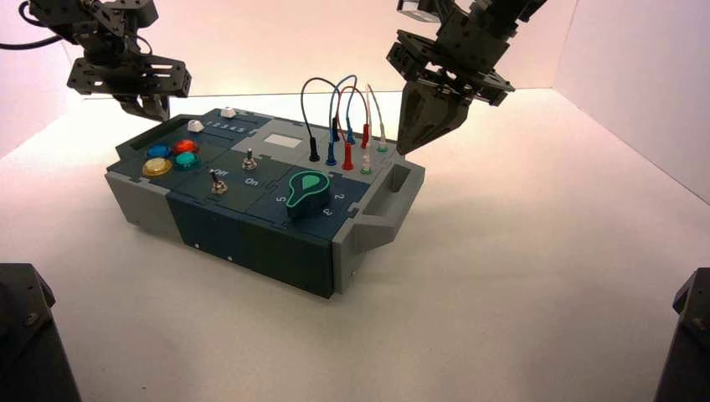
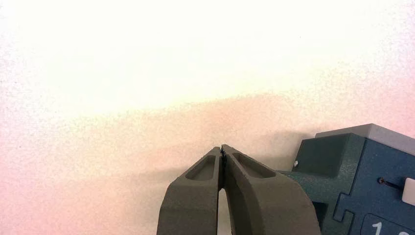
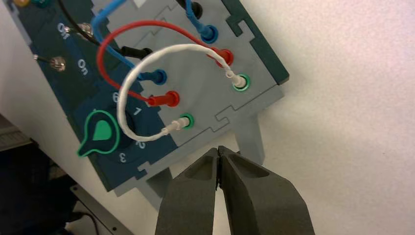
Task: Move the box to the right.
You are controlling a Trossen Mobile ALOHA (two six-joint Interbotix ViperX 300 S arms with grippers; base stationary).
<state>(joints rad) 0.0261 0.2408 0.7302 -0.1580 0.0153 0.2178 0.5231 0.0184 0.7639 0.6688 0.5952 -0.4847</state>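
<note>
The dark-blue and grey box (image 1: 251,239) lies turned at an angle on the white table, left of centre. It bears coloured buttons (image 1: 172,157), two toggle switches (image 1: 249,159), a green dial (image 1: 306,193) and looped plug wires (image 1: 343,109). My left gripper (image 1: 149,107) is shut and empty, just behind the box's far left corner (image 2: 328,154), over the table. My right gripper (image 1: 423,134) is shut and empty, above the box's right end handle (image 1: 393,197). In the right wrist view the gripper (image 3: 218,149) points down at the grey handle (image 3: 249,139) beside the white wire (image 3: 147,73).
White walls close the table at the back and right (image 1: 636,92). Open table surface lies right of the box (image 1: 544,234). Dark robot base parts stand at the lower left corner (image 1: 29,335) and the lower right corner (image 1: 686,335).
</note>
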